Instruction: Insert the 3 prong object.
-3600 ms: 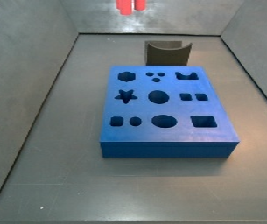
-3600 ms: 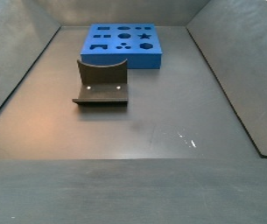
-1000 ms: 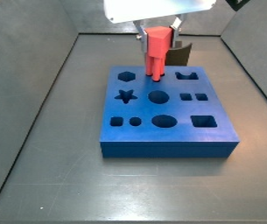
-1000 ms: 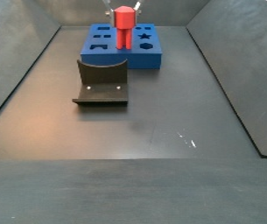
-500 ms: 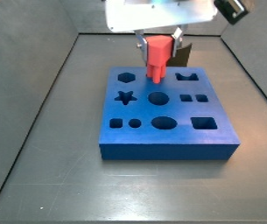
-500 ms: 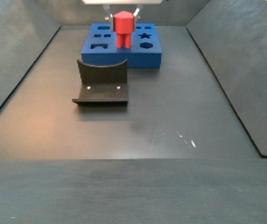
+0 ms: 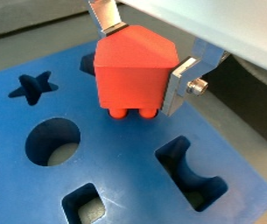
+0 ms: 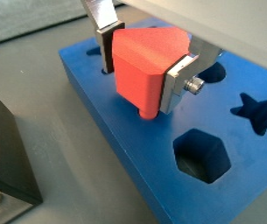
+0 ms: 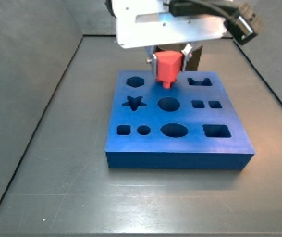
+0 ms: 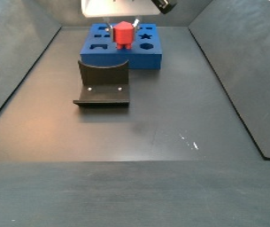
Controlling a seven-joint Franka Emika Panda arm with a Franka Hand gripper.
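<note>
My gripper (image 7: pixel 143 54) is shut on the 3 prong object (image 7: pixel 133 68), a red peg with short round prongs at its lower end. It holds the peg upright over the blue block (image 7: pixel 115 150). The prongs sit just at the block's top face, in the back row of holes. I cannot tell if they are inside a hole. Peg (image 8: pixel 143 63) and gripper (image 8: pixel 144 68) also show in the other wrist view, above the block (image 8: pixel 112 118). In the side views the peg (image 9: pixel 168 67) (image 10: pixel 123 34) stands on the block (image 9: pixel 180 153) (image 10: pixel 149 60) under the gripper (image 9: pixel 168 54).
The block has several shaped holes, among them a star (image 7: pixel 32 86) and a round one (image 7: pixel 53 144). The dark fixture (image 10: pixel 104 84) stands on the floor beside the block; it also shows in a wrist view (image 8: pixel 7 166). Grey walls enclose the floor.
The gripper has come down with the red peg from well above the block until its prongs reach the block's top. The block and fixture have not moved.
</note>
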